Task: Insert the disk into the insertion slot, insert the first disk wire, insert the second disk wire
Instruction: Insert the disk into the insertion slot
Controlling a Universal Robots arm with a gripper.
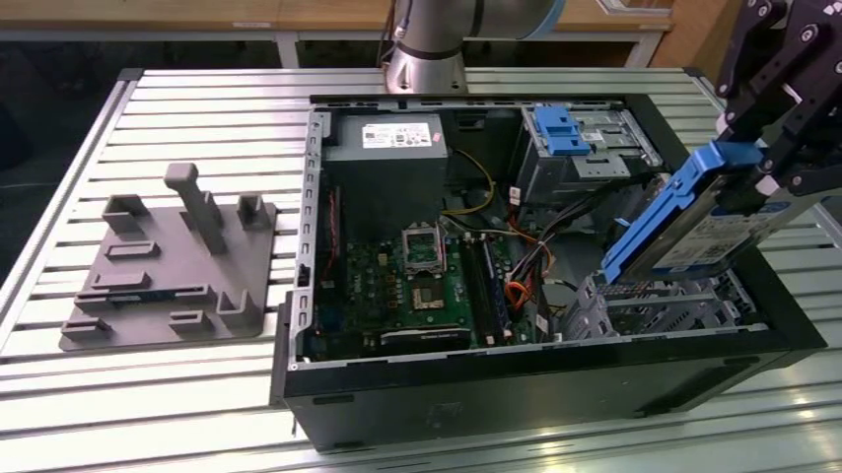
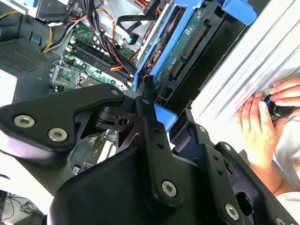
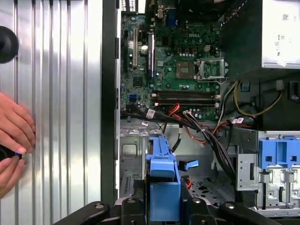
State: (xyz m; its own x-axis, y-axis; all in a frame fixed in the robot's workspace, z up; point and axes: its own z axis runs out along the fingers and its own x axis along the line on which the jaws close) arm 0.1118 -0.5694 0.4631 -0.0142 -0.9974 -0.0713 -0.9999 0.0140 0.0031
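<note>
Looking at an open computer case [image 1: 526,367] lying on its side on a slatted metal surface [image 1: 172,404]. Got the pincer [image 1: 750,163] up around 2 o'clock in the exterior view, clamped shut on the upper end of the disk [image 1: 691,232] and squeezing its blue frame from both sides. Holding it tilted, low end pointing toward 7 o'clock, right over the insertion slot [image 1: 658,301] in the 4 o'clock corner of the case. Not seated in there yet. Hard to tell whether the low corner is touching the silver cage or just hanging above it. Can make out the white label on the face turned toward 4 o'clock.

Inside the case: motherboard [image 1: 421,276] in the middle, power supply [image 1: 388,148] at 12 o'clock from it, and a taller grey cage with a blue latch [image 1: 573,133] at 12 o'clock from the slot. Loose cables [image 1: 526,261] lying between board and slot. Way over at 9 o'clock on the surface, a grey plastic fixture [image 1: 172,266], well apart from the case.

In the second wrist view, seeing black fingers [image 2: 146,110] pinching the blue frame, plus a person's hand [image 2: 258,124] resting on the surface just outside the case wall.
</note>
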